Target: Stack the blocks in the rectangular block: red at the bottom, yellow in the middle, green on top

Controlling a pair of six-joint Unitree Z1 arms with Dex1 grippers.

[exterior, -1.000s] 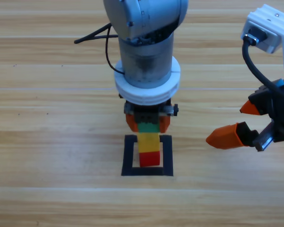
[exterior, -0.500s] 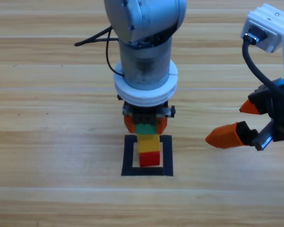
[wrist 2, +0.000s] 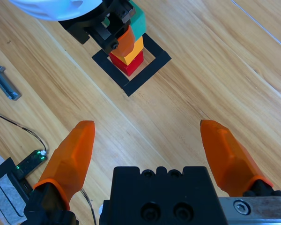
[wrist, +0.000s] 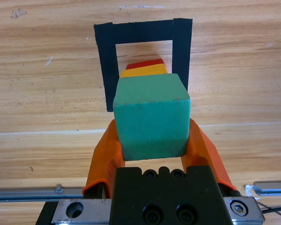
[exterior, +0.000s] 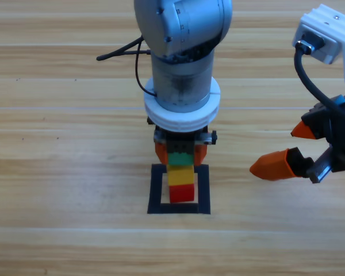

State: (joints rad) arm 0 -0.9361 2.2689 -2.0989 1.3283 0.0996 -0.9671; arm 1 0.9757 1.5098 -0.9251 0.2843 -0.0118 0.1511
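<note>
I have the left gripper [wrist: 152,140] clenched on green [wrist: 151,115], holding it squarely over yellow [exterior: 180,174] and red [exterior: 181,192], which stand stacked inside the rectangular outline [exterior: 156,190]. I judge green is resting on yellow, but cannot confirm contact. The right gripper [exterior: 287,149] waits well to the right of that outline, its 2 jaws spread and clear.
</note>
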